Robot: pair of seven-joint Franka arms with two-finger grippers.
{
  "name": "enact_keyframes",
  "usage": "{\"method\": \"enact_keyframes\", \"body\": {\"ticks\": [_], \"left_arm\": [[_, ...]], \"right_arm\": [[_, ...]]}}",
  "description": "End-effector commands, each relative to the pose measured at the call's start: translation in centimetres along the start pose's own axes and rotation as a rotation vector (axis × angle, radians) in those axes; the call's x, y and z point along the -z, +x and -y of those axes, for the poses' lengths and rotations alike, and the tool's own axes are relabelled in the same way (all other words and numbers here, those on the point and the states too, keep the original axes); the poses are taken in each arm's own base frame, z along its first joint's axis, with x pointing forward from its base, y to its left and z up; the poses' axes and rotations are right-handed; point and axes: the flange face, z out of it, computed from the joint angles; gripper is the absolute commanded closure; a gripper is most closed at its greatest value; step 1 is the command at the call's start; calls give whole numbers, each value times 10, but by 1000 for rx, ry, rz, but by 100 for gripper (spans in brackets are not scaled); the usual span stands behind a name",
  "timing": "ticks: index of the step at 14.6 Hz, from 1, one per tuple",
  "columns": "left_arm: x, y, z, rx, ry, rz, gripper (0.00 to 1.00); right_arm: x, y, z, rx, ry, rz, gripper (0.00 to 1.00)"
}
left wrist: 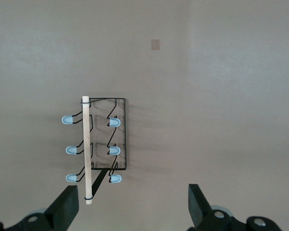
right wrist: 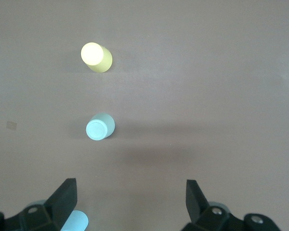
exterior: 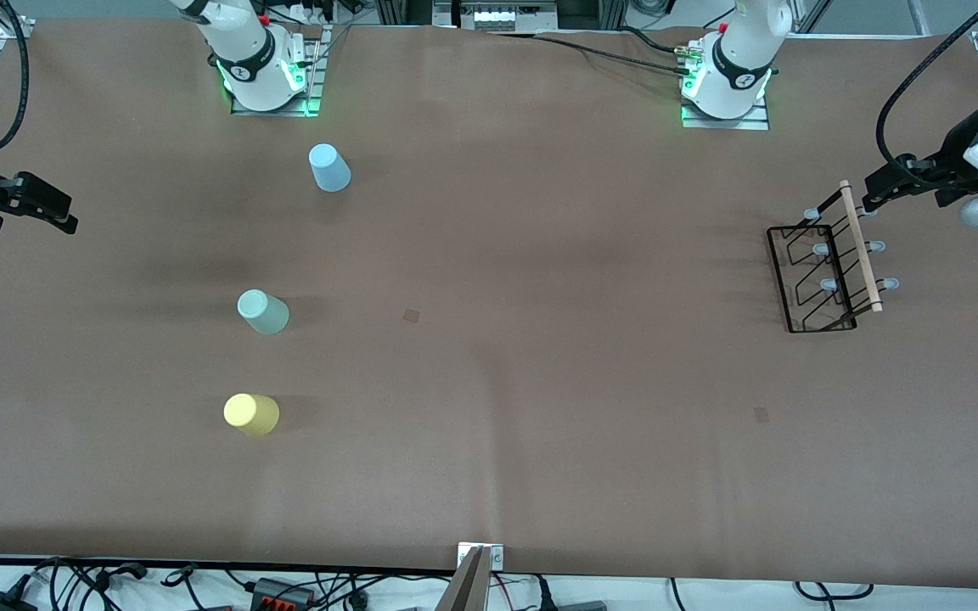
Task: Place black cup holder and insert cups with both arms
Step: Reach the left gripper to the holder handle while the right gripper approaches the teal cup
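Note:
The black cup holder (exterior: 829,273) stands on the table at the left arm's end, its wooden rod (left wrist: 88,149) along the top and its prongs bare. My left gripper (exterior: 873,193) hovers open beside the holder's end that lies farther from the front camera; in the left wrist view the left gripper (left wrist: 132,204) has nothing between its fingers. Three cups stand upside down toward the right arm's end: light blue (exterior: 329,167), mint green (exterior: 263,311) and yellow (exterior: 251,414). My right gripper (exterior: 64,212) hangs open over the table's edge there, apart from every cup. In the right wrist view the right gripper (right wrist: 130,197) is empty.
A brown mat (exterior: 489,339) covers the table. The arm bases (exterior: 268,76) (exterior: 727,85) stand along its edge farthest from the front camera. Cables and a clamp (exterior: 476,568) run along the nearest edge. Small dark patches (exterior: 411,316) mark the mat.

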Motion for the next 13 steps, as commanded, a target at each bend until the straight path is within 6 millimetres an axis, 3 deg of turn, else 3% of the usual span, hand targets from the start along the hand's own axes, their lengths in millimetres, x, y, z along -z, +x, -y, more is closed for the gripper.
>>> {"method": "enact_keyframes", "body": {"ticks": [1, 6, 9, 11, 13], "left_arm": [[3, -7, 0, 14, 12, -3, 0], [1, -7, 2, 18, 12, 6, 0], [-12, 14, 25, 57, -3, 18, 0], [-39, 35, 18, 12, 5, 71, 0], [-48, 45, 29, -35, 15, 101, 0]], "right_arm": [[6, -6, -1, 9, 5, -4, 0], [5, -5, 0, 9, 4, -5, 0], [1, -3, -1, 8, 4, -1, 0], [0, -2, -1, 3, 6, 2, 0], [-1, -2, 0, 3, 6, 2, 0]]}}
